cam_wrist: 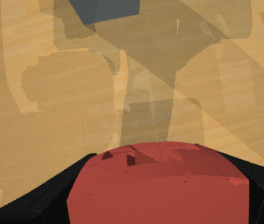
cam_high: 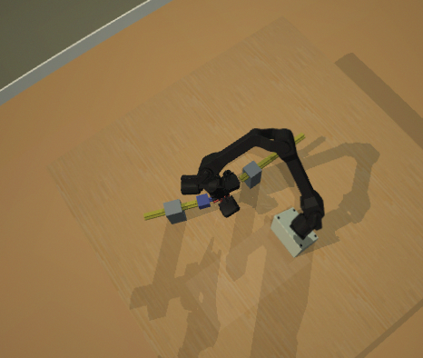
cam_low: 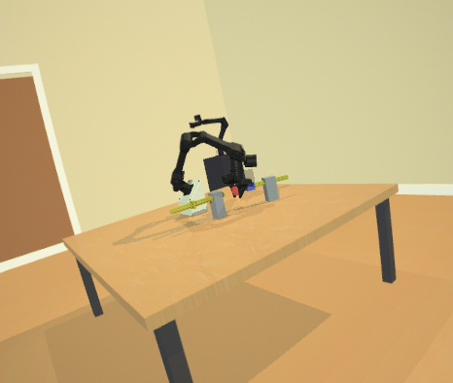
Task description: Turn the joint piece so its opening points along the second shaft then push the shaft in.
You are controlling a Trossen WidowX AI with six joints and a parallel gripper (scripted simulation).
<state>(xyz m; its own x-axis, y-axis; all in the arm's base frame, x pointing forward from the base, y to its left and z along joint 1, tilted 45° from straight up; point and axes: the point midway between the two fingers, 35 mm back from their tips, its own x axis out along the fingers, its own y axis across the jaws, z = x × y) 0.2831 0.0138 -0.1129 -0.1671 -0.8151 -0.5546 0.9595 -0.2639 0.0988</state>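
Counter (cam_low: 273,243): a wooden top on dark legs — it carries both blocks, both shafts and the arm's pale base.
Arm (cam_high: 264,145): arches from its base at about 4 o'clock of the joint piece, over the second shaft, down to the gap between the two blocks.
Blocks: the fixed block (cam_high: 174,212) sits at about 8 o'clock of the joint piece, the second block (cam_high: 252,174) at about 2 o'clock; both look like solid, rigid guides.
Second shaft (cam_high: 270,158): a thin yellow-green rod running through the second block toward 2 o'clock; likely stiff, light and smooth, so I judge a grip square across it near the block best, with the push kept along its axis to avoid jamming.
End effector (cam_high: 221,197): fingers around the joint piece; the wrist view shows only the red joint piece and part of a grey block.
Joint piece (cam_high: 203,201): a small red square on the end of the fixed shaft (cam_high: 155,214), between the blocks — rigid, free on its hinges, so probably easy to knock off line; whether its opening lines up with the second shaft I cannot tell.
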